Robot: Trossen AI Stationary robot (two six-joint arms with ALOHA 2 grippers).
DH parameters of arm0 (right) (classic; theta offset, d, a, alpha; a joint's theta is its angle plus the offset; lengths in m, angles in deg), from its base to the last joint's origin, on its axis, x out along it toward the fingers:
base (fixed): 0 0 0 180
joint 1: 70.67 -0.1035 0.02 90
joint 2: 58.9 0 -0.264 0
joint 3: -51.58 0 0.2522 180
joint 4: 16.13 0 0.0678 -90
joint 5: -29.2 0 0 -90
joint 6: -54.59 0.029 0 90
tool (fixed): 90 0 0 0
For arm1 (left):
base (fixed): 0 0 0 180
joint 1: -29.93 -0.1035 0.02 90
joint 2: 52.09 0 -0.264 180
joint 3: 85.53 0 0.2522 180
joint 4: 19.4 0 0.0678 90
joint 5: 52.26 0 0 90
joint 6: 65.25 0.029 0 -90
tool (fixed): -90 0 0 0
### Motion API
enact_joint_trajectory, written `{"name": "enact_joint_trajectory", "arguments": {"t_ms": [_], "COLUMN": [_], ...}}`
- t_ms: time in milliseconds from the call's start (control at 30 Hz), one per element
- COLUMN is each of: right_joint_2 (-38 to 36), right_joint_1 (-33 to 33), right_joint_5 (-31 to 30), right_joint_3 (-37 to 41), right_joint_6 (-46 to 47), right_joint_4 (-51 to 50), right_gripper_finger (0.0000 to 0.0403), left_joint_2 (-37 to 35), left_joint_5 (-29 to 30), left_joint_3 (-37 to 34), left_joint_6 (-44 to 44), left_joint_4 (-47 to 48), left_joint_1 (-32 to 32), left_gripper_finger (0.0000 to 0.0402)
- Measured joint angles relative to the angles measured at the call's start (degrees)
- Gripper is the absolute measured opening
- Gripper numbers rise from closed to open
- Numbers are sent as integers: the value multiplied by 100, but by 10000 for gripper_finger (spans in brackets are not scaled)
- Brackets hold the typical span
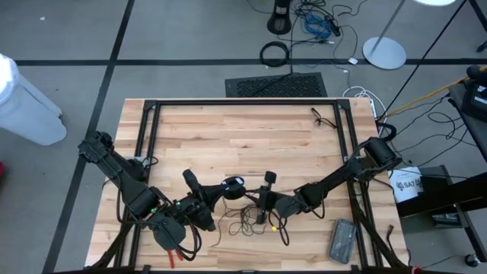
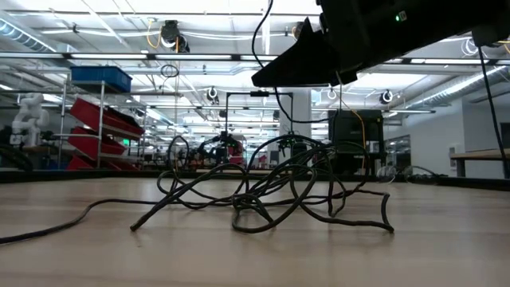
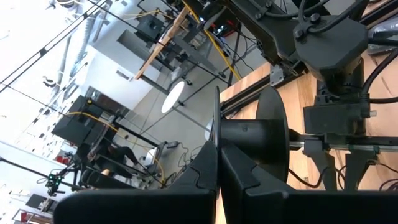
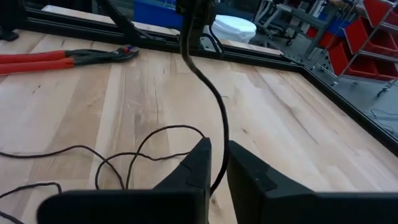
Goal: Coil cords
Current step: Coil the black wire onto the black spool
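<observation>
Left gripper (image 3: 219,180) jaws pinching a spool (image 3: 252,134) | right gripper (image 4: 214,165) jaws nearly closing around the cord (image 4: 214,99) | you're risking slip, snagging the loose tangle (image 2: 271,187) on the bench (image 1: 243,129).

Loose cord (image 1: 247,223) loops sprawled across the near table (image 1: 228,129) between my arms, blocking a low pass. Red-handled pliers (image 4: 62,60) lay beside my left arm; the far boards stayed bare.

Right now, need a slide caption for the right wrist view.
Right gripper closes on the thin black cord above the wooden table; red-handled pliers lie beyond.
</observation>
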Motion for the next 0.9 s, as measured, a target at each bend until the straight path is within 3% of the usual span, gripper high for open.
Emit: {"name": "enact_joint_trajectory", "arguments": {"t_ms": [133,267,600,900], "right_joint_2": [-97,-231,-296,-936], "right_joint_1": [0,-16,-118,-306], "right_joint_5": [2,-10,-190,-472], "right_joint_3": [0,0,0,0], "right_joint_6": [-1,29,7,208], "right_joint_4": [-142,-353,-430,-1216], "right_gripper_finger": [35,6,1,0], "left_joint_2": [0,2,2,2], "left_joint_5": [2,2,4,4], "left_joint_3": [0,0,0,0], "left_joint_6": [0,-2,-9,-11], "left_joint_4": [1,4,4,49], "left_joint_1": [0,0,33,37], "left_gripper_finger": [1,1,1,1]}}
